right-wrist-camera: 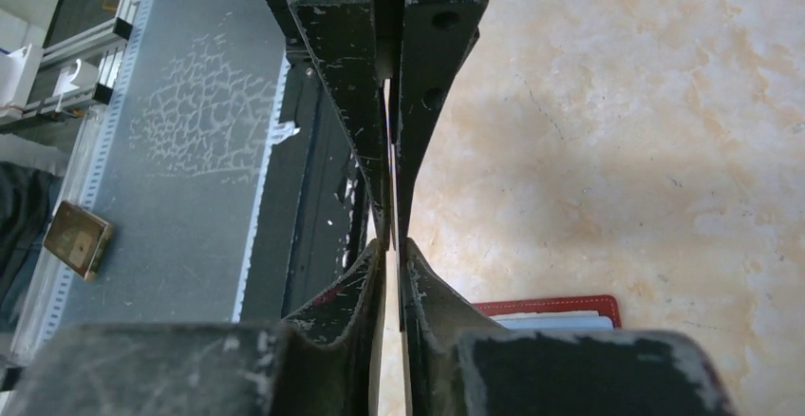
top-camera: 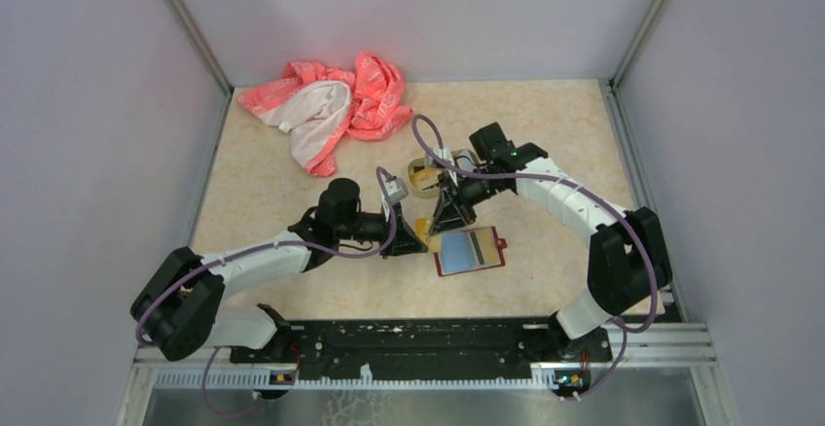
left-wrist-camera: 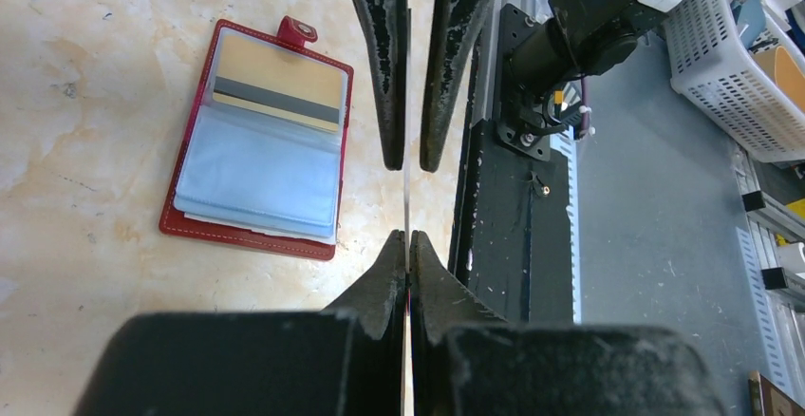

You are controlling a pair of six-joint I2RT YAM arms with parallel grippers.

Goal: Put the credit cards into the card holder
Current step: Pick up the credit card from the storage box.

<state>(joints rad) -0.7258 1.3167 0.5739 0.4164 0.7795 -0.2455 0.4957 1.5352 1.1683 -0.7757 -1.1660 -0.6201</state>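
Observation:
The card holder lies open on the table, dark red, with a gold card in its upper pocket and pale blue sleeves below. Just left of it, my left gripper is shut on a thin credit card held on edge above the table. My right gripper faces it from the other side. Its fingers straddle the same card with a narrow gap still showing. The holder's red corner peeks past the right finger.
A tan tin tray sits just behind the two grippers. A pink and white cloth lies at the back left. The black base rail runs along the near edge. A white basket stands off the table.

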